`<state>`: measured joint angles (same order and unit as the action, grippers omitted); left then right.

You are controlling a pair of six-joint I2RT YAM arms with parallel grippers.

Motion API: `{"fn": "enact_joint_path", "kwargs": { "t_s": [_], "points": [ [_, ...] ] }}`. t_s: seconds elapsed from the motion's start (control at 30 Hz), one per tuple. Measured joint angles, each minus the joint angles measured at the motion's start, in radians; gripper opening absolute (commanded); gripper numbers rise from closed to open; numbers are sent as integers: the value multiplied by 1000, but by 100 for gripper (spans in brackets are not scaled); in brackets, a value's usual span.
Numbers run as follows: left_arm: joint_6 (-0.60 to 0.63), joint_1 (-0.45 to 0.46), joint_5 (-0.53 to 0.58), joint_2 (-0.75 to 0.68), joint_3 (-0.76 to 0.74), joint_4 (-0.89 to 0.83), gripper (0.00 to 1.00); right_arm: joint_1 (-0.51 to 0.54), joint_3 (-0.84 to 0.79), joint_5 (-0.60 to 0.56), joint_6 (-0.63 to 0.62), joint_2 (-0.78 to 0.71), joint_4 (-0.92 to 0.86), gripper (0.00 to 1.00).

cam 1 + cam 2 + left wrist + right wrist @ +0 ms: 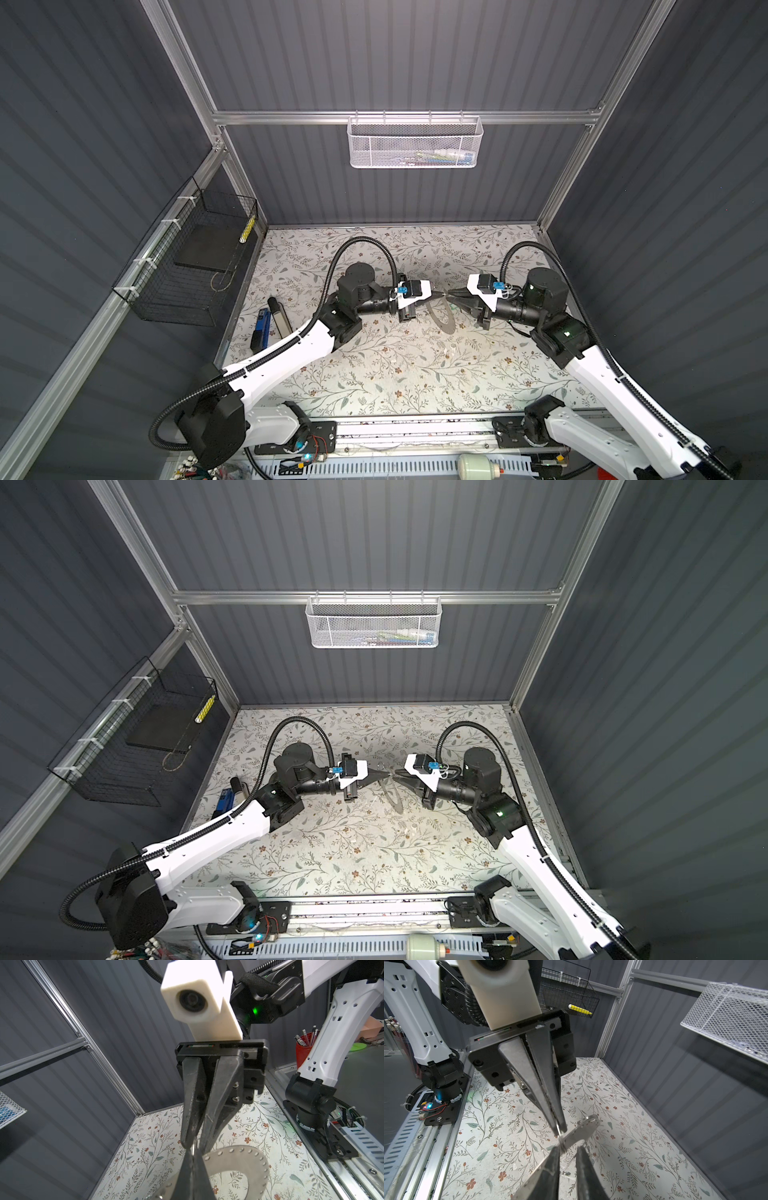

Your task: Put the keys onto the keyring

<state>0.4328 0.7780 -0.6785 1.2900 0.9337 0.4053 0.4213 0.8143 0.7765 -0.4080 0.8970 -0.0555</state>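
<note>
The keyring point(239, 1157), a flat grey plate with small rim holes, hangs tilted above the floral table; it is seen at a slant in both top views point(444, 326) point(397, 804). My left gripper point(193, 1152) is shut on a small wire loop point(560, 1136) at the plate's rim. My right gripper point(569, 1149) meets it tip to tip from the other side. Its jaws stand a little apart, on either side of that same loop and rim. In both top views the left gripper point(439, 294) point(387, 774) and right gripper point(449, 294) point(395, 776) almost touch mid-table. The keys are out of view.
A black wire basket point(187, 257) hangs on the left wall. A white mesh basket point(415, 143) hangs on the back rail. A blue box point(261, 332) and a dark stick-like thing point(278, 316) lie at the table's left edge. A small clear bit point(566, 1173) lies under the grippers.
</note>
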Motion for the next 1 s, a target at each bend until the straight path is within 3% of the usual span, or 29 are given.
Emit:
{"fn": "enact_joint_path", "kwargs": {
  "t_s": [0.43, 0.73, 0.87, 1.0],
  "points": [
    [-12, 0, -21, 10, 4, 0, 0, -2, 1, 46, -5, 17, 11, 3],
    [-31, -1, -22, 13, 11, -10, 0, -5, 1, 54, -23, 21, 11, 0],
    [-13, -1, -10, 14, 32, -54, 33, -4, 1, 54, -27, 22, 4, 0],
    [57, 0, 18, 23, 122, -205, 36, -3, 2, 53, -41, 23, -34, 0]
  ]
}}
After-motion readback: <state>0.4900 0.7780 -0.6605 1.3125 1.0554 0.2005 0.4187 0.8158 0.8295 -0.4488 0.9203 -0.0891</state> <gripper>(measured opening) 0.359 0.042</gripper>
